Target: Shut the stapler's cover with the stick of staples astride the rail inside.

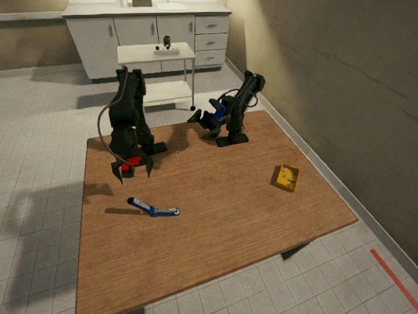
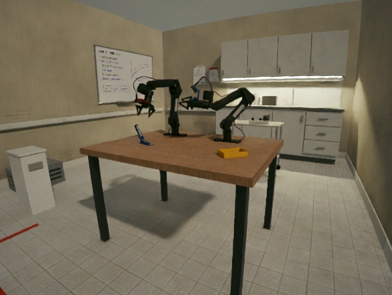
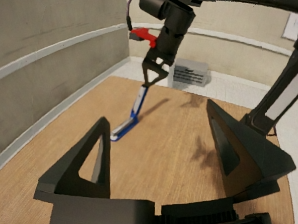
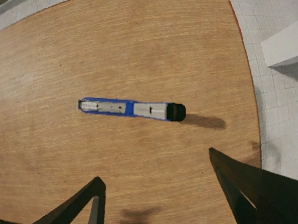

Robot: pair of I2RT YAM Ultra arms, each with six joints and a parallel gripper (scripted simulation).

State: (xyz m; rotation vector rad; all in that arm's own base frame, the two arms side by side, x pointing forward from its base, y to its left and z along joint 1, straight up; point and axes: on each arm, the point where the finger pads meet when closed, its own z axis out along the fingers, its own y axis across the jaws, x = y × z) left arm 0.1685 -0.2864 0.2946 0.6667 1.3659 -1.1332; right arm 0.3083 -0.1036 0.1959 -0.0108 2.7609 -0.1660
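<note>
The blue stapler (image 1: 153, 208) lies on the wooden table near its left side, with its cover raised at an angle. It also shows in the exterior view (image 2: 141, 135), the left wrist view (image 3: 132, 121) and the right wrist view (image 4: 129, 107). A pale strip runs along its base; I cannot tell if a staple stick sits on the rail. My right gripper (image 1: 133, 173), with the red mark, hangs open and empty above the stapler (image 4: 160, 209). My left gripper (image 1: 203, 125), with the blue mark, is open and empty, held high and pointing towards the stapler (image 3: 162, 149).
A yellow tray (image 1: 286, 177) (image 2: 233, 152) with several silver staple sticks sits on the table's right side. Both arm bases stand at the table's far edge. A white cart (image 1: 156, 53) and cabinets stand behind the table.
</note>
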